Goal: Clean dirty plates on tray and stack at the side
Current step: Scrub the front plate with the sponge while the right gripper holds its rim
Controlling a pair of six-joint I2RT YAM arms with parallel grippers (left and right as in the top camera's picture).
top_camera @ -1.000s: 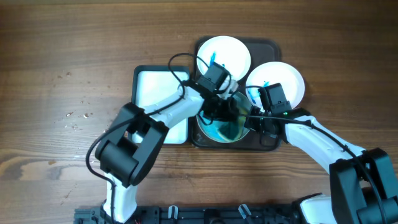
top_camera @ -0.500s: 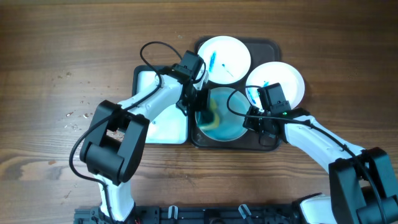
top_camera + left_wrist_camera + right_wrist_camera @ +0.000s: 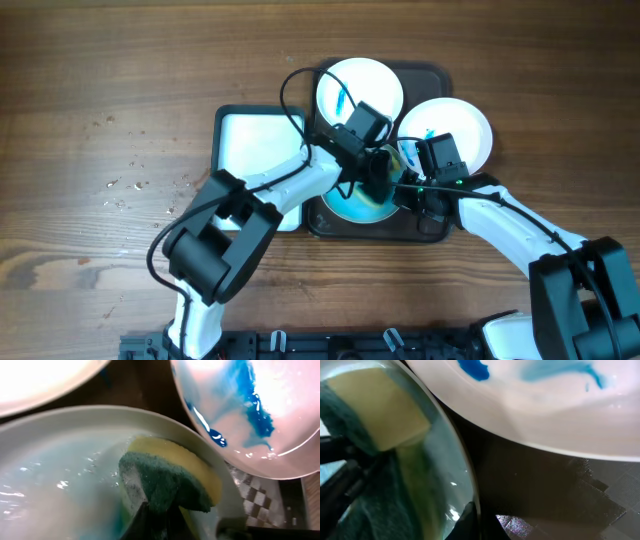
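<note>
since half a second earlier the left hand (image 3: 376, 180) had crossed the near plate (image 3: 345, 208) from its left edge to its right side, carrying the sponge (image 3: 170, 479) with it. its wrist had swung from above the white tray (image 3: 250, 150) to a place over the gap between the far plate (image 3: 358, 90) and the right plate (image 3: 468, 125). the right hand (image 3: 408, 192) had not shifted. the near plate had shifted slightly right and far.

the left arm reached from the near left across the corner of the white tray, bent at the elbow, forearm pointing right and far, hand turned down onto the near plate. its fingers (image 3: 152, 521) were closed on the sponge. the sponge was pressed, green face up and yellow back down, against the wet inner wall of the near plate by its right rim.

the right arm came in from the near right, forearm angled left and far. its hand was narrow, tips meeting on the right rim of the near plate, just beside the sponge.

the near plate sat in the near part of the tray (image 3: 432, 70), filmed pale teal. the far plate and the right plate sat in the far part, both marked with blue smears. the tray rested on the desk (image 3: 100, 100), touching the white tray on its left.
</note>
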